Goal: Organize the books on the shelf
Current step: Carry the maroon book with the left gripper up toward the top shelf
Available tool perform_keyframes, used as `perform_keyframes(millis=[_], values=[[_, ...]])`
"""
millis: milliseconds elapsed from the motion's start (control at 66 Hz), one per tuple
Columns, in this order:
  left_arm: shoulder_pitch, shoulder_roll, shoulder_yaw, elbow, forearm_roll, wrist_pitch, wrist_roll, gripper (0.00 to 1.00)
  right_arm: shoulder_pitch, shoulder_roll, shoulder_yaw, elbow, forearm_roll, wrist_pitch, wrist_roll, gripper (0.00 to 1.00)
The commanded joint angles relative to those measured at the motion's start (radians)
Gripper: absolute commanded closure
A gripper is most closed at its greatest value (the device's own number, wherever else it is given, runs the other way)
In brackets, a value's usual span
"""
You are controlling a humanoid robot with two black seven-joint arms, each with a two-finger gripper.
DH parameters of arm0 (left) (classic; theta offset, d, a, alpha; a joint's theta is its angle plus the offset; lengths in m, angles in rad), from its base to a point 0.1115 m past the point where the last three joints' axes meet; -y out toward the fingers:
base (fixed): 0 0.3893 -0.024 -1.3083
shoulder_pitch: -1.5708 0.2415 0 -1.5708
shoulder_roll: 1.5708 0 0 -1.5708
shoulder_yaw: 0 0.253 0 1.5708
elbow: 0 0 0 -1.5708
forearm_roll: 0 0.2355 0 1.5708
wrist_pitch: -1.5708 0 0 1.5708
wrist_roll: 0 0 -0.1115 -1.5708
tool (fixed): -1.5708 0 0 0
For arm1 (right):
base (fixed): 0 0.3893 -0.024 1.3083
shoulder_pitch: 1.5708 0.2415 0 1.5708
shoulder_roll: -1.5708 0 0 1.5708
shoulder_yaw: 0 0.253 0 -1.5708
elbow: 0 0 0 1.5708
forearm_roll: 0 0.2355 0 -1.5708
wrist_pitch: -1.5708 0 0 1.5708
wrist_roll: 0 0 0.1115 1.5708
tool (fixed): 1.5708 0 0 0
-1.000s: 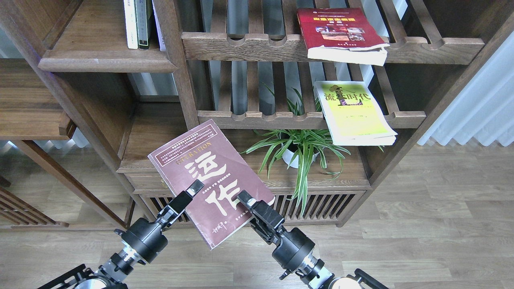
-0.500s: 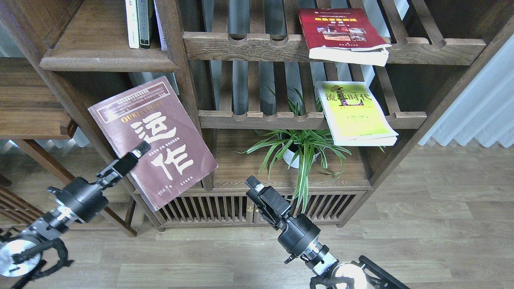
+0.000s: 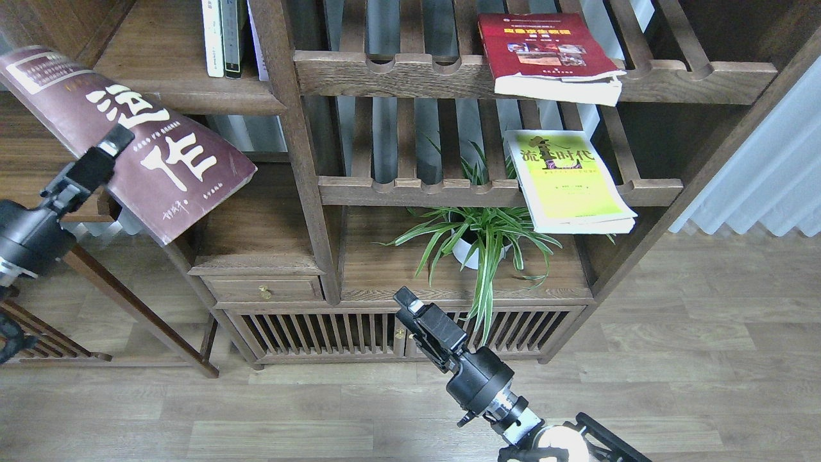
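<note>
My left gripper (image 3: 110,149) is shut on the lower edge of the dark maroon book (image 3: 173,160) with big white characters. It holds the book tilted at the far left, in front of and just below the solid dark-brown shelf (image 3: 160,61). The red book (image 3: 545,54) lies flat on the upper slatted rack. The yellow-green book (image 3: 567,183) lies flat on the lower slatted rack. My right gripper (image 3: 410,305) is low in the middle, empty, in front of the cabinet. Its fingers cannot be told apart.
Thin white and dark upright volumes (image 3: 221,38) stand at the right end of the solid shelf. A spider plant in a white pot (image 3: 474,240) sits under the racks. A small drawer (image 3: 263,290) and a slatted cabinet front are below. A wooden side table (image 3: 38,160) stands left.
My left gripper has carried the maroon book up and to the left, from the middle to beside the solid shelf. My right gripper let go of the book and stayed low.
</note>
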Motion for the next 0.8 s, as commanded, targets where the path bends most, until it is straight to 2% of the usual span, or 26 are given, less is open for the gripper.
perform_keyframes(millis=[0, 106, 121, 167, 273, 530, 788], values=[[-0.043, -0.001, -0.015, 0.000, -0.010, 0.000, 0.000, 0.92, 0.000, 0.000, 0.000, -0.002, -0.001, 0.000, 0.000, 0.18], [-0.045, -0.004, -0.042, 0.000, -0.008, 0.000, 0.023, 0.90, 0.000, 0.000, 0.000, -0.001, -0.001, 0.000, 0.000, 0.17], [-0.045, -0.013, -0.059, 0.000, -0.008, 0.000, 0.053, 0.89, 0.000, 0.000, 0.001, -0.001, -0.001, 0.000, 0.000, 0.17], [-0.045, -0.022, -0.072, 0.002, -0.008, 0.000, 0.084, 0.89, 0.000, 0.000, 0.001, -0.001, 0.001, 0.000, 0.000, 0.17], [-0.045, -0.054, -0.101, 0.002, -0.008, 0.000, 0.124, 0.89, 0.000, 0.000, 0.000, -0.001, -0.001, 0.000, 0.000, 0.17], [-0.077, -0.084, -0.182, 0.022, -0.005, 0.000, 0.127, 0.95, 0.000, 0.002, 0.000, -0.002, -0.001, 0.000, 0.000, 0.16], [-0.086, -0.087, -0.222, 0.026, 0.005, 0.000, 0.120, 0.96, 0.002, 0.002, 0.001, -0.002, -0.001, 0.000, 0.000, 0.15]])
